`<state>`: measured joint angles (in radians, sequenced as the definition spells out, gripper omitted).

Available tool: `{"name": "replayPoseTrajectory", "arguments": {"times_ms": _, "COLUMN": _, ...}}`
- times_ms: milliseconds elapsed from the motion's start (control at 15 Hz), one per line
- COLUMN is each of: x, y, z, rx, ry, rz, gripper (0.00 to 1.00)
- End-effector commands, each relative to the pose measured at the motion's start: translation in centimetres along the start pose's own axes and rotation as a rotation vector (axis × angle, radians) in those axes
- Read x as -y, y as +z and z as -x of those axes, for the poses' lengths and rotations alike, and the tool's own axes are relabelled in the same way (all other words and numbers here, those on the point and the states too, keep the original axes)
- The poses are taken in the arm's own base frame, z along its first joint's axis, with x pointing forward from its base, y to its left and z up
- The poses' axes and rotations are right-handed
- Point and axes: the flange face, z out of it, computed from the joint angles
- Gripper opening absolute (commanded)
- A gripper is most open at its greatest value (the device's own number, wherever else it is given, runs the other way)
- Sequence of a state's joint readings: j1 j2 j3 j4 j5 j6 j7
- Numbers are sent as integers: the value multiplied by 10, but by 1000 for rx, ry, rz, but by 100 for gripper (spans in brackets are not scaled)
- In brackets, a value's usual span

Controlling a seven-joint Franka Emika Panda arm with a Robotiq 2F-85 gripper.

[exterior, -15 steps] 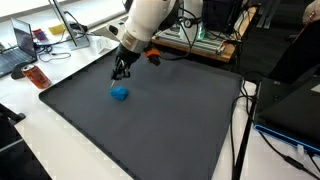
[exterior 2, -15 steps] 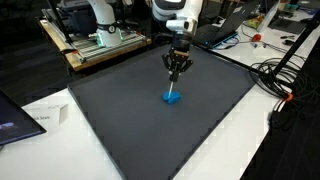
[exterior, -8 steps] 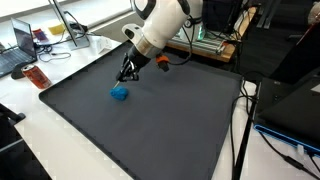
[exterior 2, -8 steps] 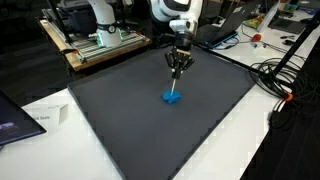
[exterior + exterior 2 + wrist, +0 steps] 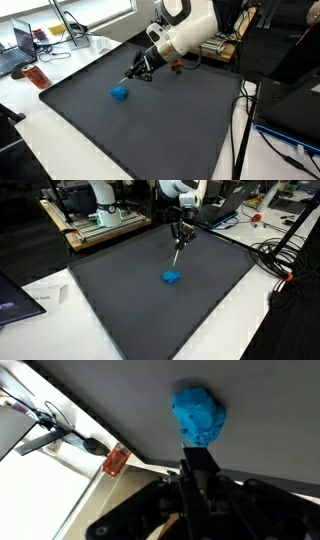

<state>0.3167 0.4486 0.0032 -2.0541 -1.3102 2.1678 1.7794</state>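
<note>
At the far left of an exterior view a laptop (image 5: 20, 45) is sitting on the white table (image 5: 35, 140). Just right of it an orange item (image 5: 38, 77) is standing near the corner of the dark mat (image 5: 160, 130). Further right, the blue lump (image 5: 119, 92) is lying on the mat toward its far edge, with nothing touching it. Just right of the lump and above it, the stick (image 5: 129, 79) is hanging slantwise, its lower tip pointing down toward the lump but staying clear of it and of the mat. The gripper (image 5: 140, 70) is clamping the stick's upper end, its jaws pinched narrow around it, and the white arm is leaning in from the upper right. At the right edge, cables (image 5: 243, 110) are trailing off the table.

In the other exterior view the lump (image 5: 173, 277) is lying near the mat's middle, and the stick (image 5: 177, 256) is hanging above it, apart from it.

In the wrist view the orange item (image 5: 117, 461) is showing at the left beyond the mat's edge. The lump (image 5: 198, 415) is lying right of centre, and the stick is reading only as a light blue tip just below it.
</note>
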Motion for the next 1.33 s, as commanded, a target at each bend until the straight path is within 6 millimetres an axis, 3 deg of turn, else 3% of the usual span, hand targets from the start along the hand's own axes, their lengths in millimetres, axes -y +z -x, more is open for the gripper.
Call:
{"name": "replayPoseTrajectory", "arguments": {"times_ms": 0, "x": 8, "y": -18, "z": -2, "rx": -57, "ry": -87, "rz": 50, "gripper": 3}}
{"name": "replayPoseTrajectory", "arguments": {"times_ms": 67, "x": 12, "y": -21, "z": -3, "rx": -37, "ry": -140, "rz": 47, "gripper": 3}}
{"name": "replayPoseTrajectory", "arguments": {"times_ms": 133, "x": 8, "y": -18, "z": 2, "rx": -32, "ry": -77, "rz": 39, "gripper": 12}}
{"name": "replayPoseTrajectory", "arguments": {"times_ms": 667, "x": 11, "y": -21, "z": 1, "rx": -33, "ry": -129, "rz": 42, "gripper": 12}}
{"name": "replayPoseTrajectory", "arguments": {"times_ms": 733, "x": 18, "y": -25, "z": -1, "rx": -56, "ry": -147, "rz": 52, "gripper": 3}}
{"name": "replayPoseTrajectory", "arguments": {"times_ms": 1267, "x": 57, "y": -57, "z": -14, "rx": -135, "ry": -279, "rz": 146, "gripper": 3}}
